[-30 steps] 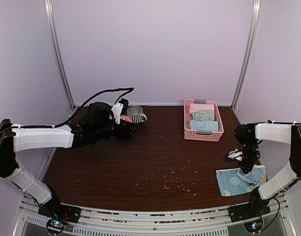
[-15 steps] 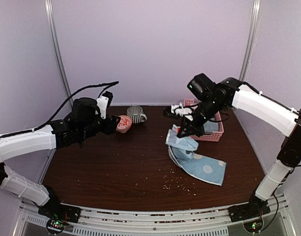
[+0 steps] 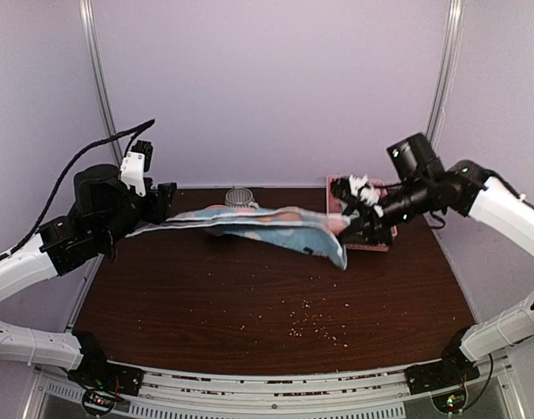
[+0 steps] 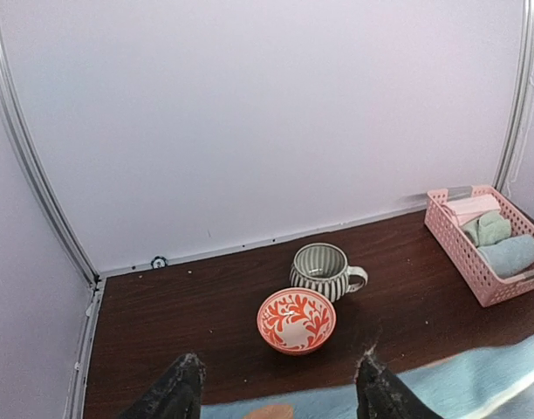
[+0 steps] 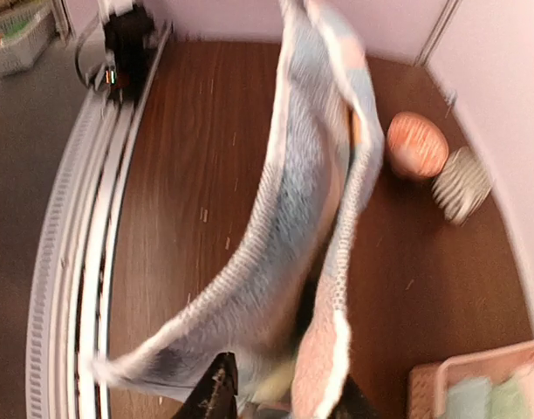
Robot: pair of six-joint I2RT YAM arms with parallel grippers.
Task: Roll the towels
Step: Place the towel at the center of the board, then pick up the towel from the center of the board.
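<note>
Towel stretched midair screens bowl and half the mug from above.

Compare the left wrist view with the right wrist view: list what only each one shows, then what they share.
Only the left wrist view: the left gripper, the back wall and the red pattern inside the bowl. Only the right wrist view: the right gripper, the white rail along the near edge of the table, and most of the towel stretching away. Both: towel, bowl, striped mug, pink basket and table.
</note>
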